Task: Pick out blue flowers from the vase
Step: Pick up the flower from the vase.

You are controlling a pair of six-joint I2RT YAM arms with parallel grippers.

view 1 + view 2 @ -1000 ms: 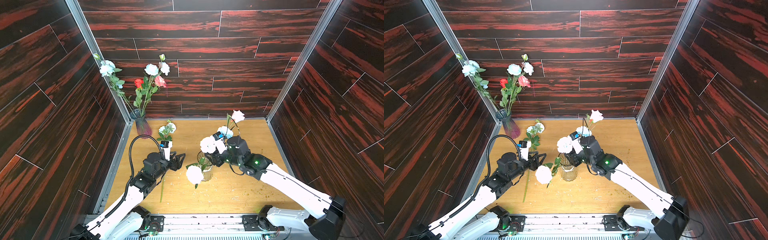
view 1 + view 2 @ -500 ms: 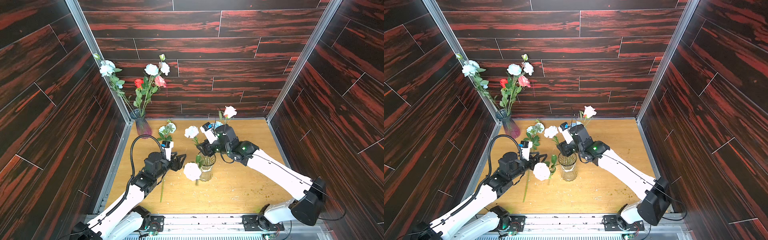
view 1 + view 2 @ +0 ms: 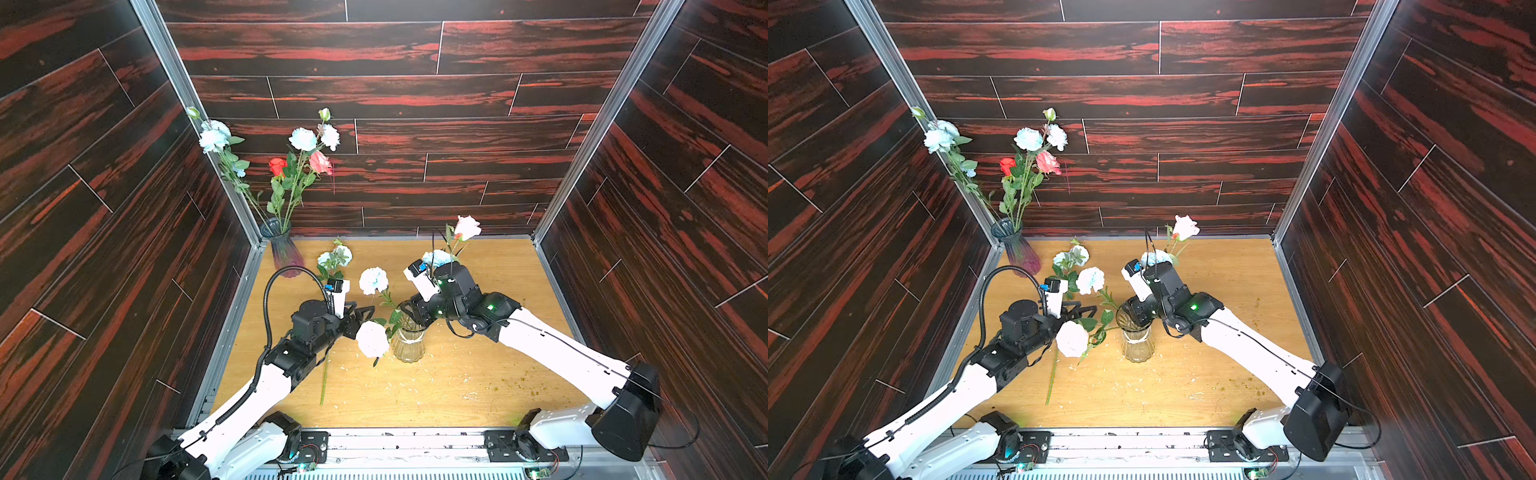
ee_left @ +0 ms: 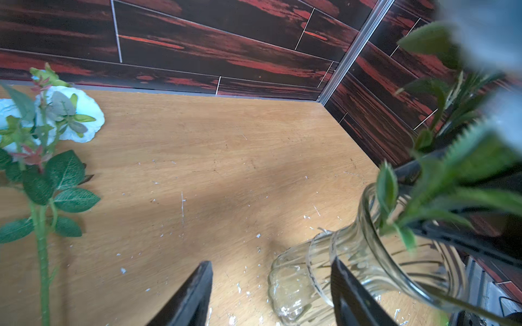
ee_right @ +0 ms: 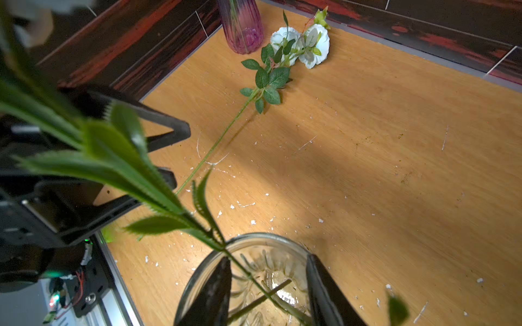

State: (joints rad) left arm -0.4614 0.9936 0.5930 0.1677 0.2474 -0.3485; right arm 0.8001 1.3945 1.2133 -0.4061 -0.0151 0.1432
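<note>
My left gripper (image 4: 270, 262) stands open, holding nothing, beside the clear glass vase (image 3: 409, 349); my right gripper (image 5: 268, 258) hangs at its mouth, jaws apart around stems (image 5: 248, 275), none clamped; two blue flowers rise from that vase; one two-bloom blue stem (image 3: 336, 258) lies on the table (image 3: 478, 374); the purple vase (image 3: 284, 253) holds two further blue stems (image 3: 214, 135).

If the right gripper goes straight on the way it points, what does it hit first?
Probably the green stems crossing inside the glass vase mouth; the right gripper points down into it. Depth is unclear.
</note>
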